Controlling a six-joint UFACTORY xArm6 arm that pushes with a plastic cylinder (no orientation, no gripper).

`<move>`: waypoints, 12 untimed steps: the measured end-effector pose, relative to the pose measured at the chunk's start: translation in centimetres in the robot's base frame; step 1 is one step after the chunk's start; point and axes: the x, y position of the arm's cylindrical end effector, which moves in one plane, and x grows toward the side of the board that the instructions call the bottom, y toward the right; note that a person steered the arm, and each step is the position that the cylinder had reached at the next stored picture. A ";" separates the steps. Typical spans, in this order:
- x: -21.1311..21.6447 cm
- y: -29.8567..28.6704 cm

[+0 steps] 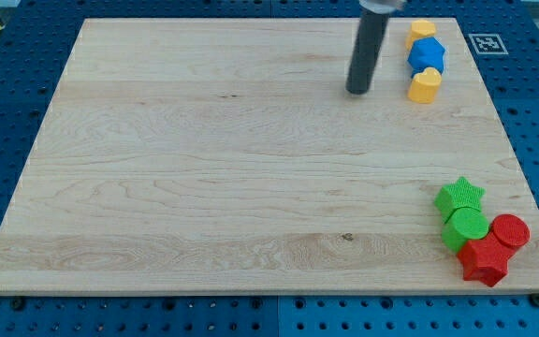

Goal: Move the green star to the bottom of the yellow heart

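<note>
A: What sits nearest on the tabletop [204, 187]?

B: At the near right corner, a tight cluster: a red star [484, 261] and a red cylinder [510, 230] at the near end, a green cylinder [465, 227] touching them, and the green star [459, 197] at the cluster's far end.

A: How will that star handle?

B: I judge it light, stiff and easy to slide on smooth wood. There is no claw at all, nothing opens or closes, so it can only be pushed. Press on its near-right faces to send it away from the cylinders; its points may make it spin.

A: And farther off?

B: At the far right, the yellow heart [424, 85], a blue block [427, 56] touching it, and a yellow block [422, 31] beyond. My tip [357, 91] is moving just left of the heart, well apart from the green star.
</note>
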 end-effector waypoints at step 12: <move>-2.0 4.7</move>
